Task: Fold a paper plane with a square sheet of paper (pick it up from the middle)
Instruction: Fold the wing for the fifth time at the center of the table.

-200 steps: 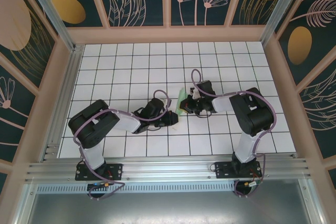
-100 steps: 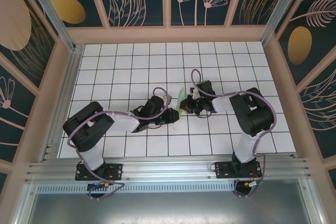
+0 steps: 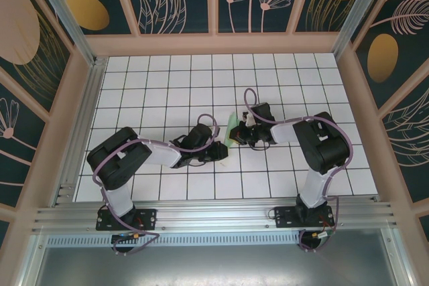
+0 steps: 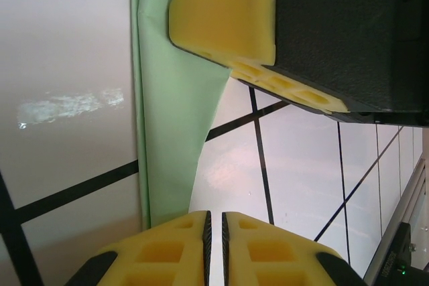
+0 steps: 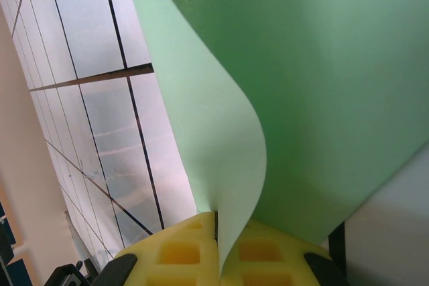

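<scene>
The square sheet of paper [image 3: 230,126], raised off the counter [image 3: 167,78] between the arms, curls from the right claw [image 5: 218,232] clamped on it, the left claw [image 4: 214,232] closed beside its edge; folding looks barely begun, no dart shape yet.

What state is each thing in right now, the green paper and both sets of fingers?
green paper: bent in a curve, standing on edge, not lying flat.
right fingers: closed on the green paper.
left fingers: almost closed with a thin gap; the paper's edge is beside them, not between them.
</scene>
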Motion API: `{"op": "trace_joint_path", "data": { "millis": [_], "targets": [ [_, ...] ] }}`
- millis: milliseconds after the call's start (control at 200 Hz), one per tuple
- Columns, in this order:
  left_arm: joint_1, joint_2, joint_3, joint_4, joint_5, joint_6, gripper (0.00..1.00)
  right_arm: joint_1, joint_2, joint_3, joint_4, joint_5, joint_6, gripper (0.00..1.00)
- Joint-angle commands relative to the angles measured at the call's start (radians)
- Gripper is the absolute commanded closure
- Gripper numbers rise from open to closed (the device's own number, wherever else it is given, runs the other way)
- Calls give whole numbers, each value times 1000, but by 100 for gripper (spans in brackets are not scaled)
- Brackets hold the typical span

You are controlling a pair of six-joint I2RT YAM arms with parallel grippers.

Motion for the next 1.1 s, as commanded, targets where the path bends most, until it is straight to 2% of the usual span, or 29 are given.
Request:
{"op": "trace_joint_path", "data": {
  "millis": [0,430,806,1096],
  "targets": [
    [-7,23,14,-78,8,35,84,6,107,-30,-135,219,-34,93],
    [-14,34,11,-120,18,57,84,7,120,-21,-144,225,-32,94],
    [-25,24,1,-254,-3,106,84,7,129,-18,-150,225,-30,94],
    [-42,-47,-111,-236,35,67,85,10,131,-20,-153,226,-30,94]
  ]
}}
